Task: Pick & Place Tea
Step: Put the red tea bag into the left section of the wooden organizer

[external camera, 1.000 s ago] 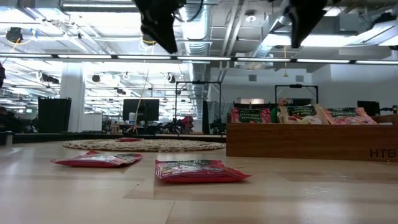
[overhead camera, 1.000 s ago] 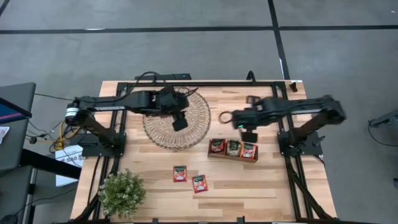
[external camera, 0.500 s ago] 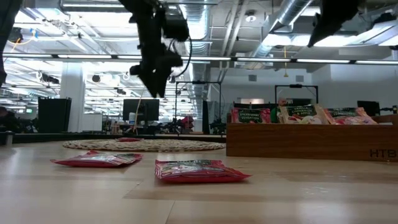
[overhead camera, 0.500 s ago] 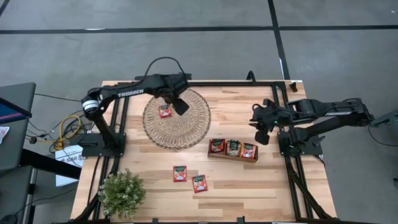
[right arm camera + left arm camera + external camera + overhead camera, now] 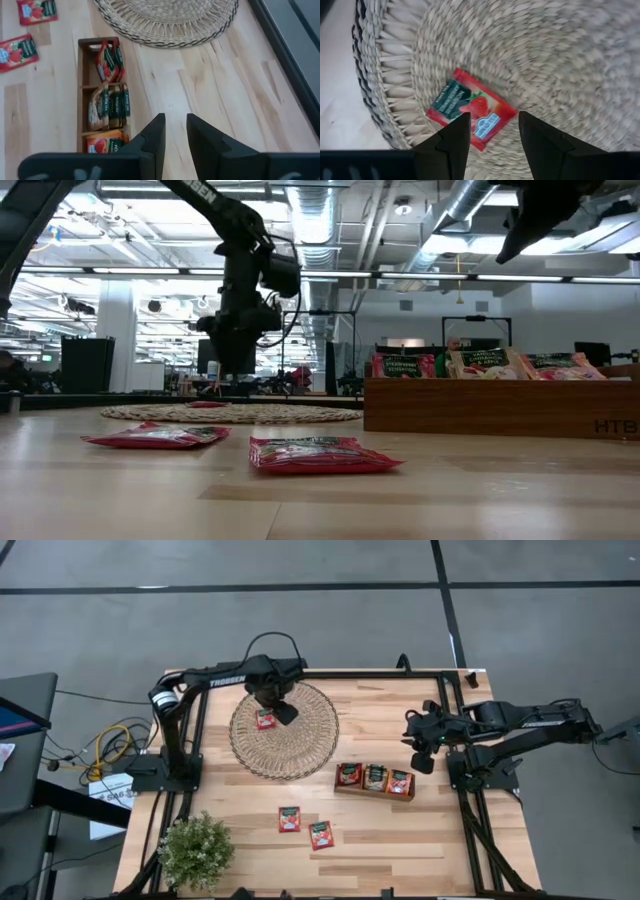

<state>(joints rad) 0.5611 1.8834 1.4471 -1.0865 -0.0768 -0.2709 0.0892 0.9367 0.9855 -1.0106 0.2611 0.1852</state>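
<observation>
A flat, glossy red square tea sachet [image 5: 470, 108] is lying on the round coiled wicker mat [image 5: 300, 745], near its rim. My left gripper [image 5: 492, 137] is hovering over it, fingers spread, holding nothing. My right gripper [image 5: 175, 135] is waiting beyond the wooden tray [image 5: 374, 792], fingers narrowly parted, empty.

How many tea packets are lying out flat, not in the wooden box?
3: one red packet on the round woven mat, and two on the bare table near the plant. More sit bunched in the box.
</observation>
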